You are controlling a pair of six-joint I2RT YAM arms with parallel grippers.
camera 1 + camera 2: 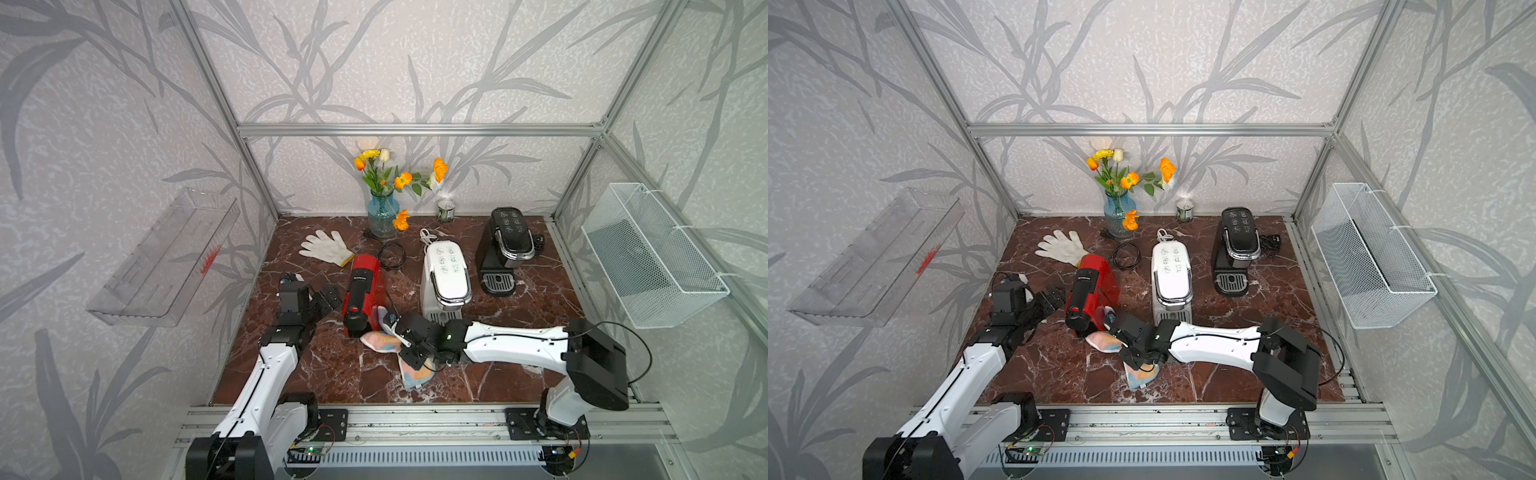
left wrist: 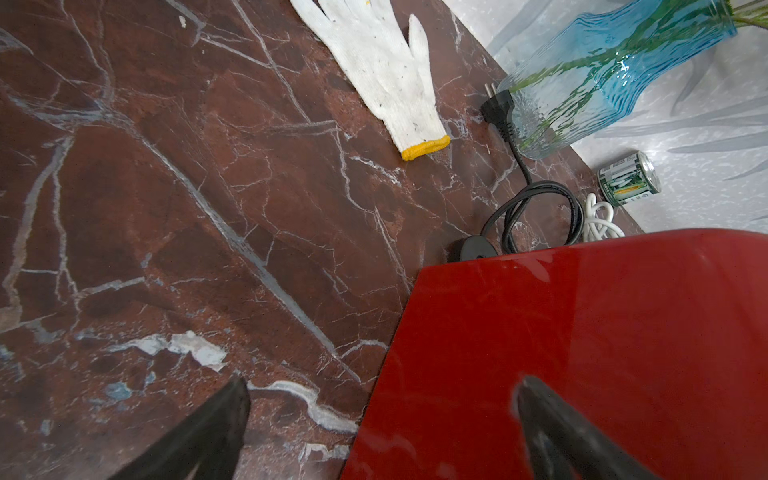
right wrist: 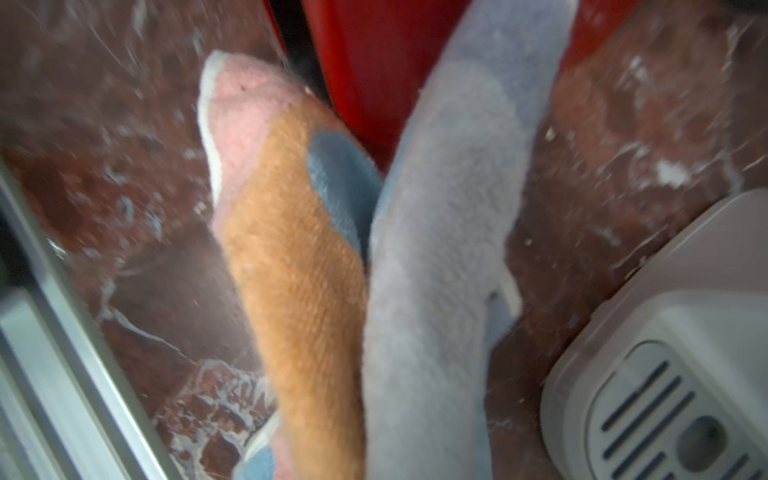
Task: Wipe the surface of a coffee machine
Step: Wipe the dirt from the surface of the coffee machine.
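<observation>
Three coffee machines [image 1: 361,286] [image 1: 446,274] [image 1: 509,241], one cloth [image 1: 376,338] clamped in right pincer [image 1: 392,326]; left pincer [image 1: 328,297] agape, empty.

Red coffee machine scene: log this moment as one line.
left gripper: open, beside red coffee machine | right gripper: shut on cloth | cloth: partly on table, by machine's base

Left fingers [image 2: 199,436] spread wide; right fingers [image 1: 397,328] pinched shut
</observation>
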